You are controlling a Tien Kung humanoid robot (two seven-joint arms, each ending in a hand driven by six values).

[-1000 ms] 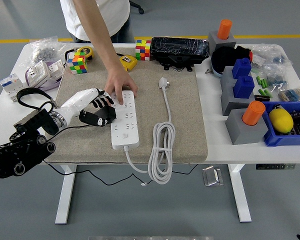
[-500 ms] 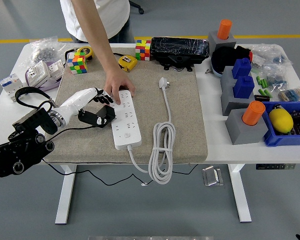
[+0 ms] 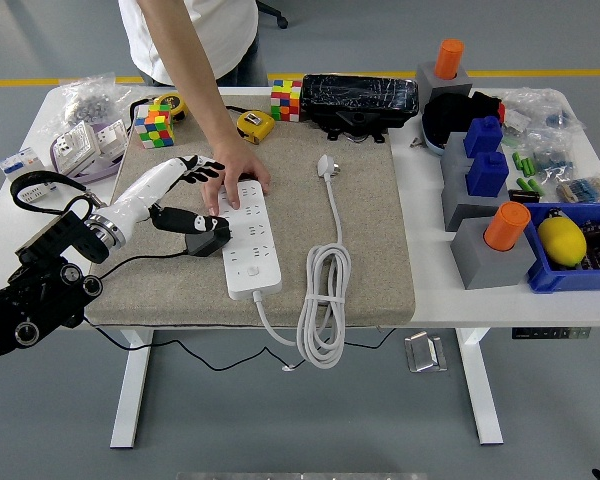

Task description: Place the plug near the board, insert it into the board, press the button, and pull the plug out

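Note:
The white power strip (image 3: 252, 245) lies lengthwise on the tan mat (image 3: 370, 250), its button (image 3: 247, 270) at the near end. A person's hand (image 3: 237, 176) presses down on the strip's far end. A black plug (image 3: 205, 239) with a thin dark cord lies on the mat against the strip's left edge. My left hand (image 3: 180, 185) hovers just left of the person's hand, open. Its fingers (image 3: 198, 165) are spread and raised, and its thumb (image 3: 172, 217) reaches down to the plug. The strip's own white plug (image 3: 327, 165) and coiled cable (image 3: 320, 300) lie to the right.
Rubik's cubes (image 3: 152, 128), a yellow tape measure (image 3: 256, 124) and a black case (image 3: 360, 98) line the mat's far edge. Grey and blue blocks (image 3: 485, 170) and a blue bin (image 3: 580, 250) fill the right side. Small boxes (image 3: 75, 148) sit at far left.
My left hand has lifted up, its fingers rising while its thumb stays at the black plug. The plug stays beside the strip. The person's hand has stayed at the strip's far end.

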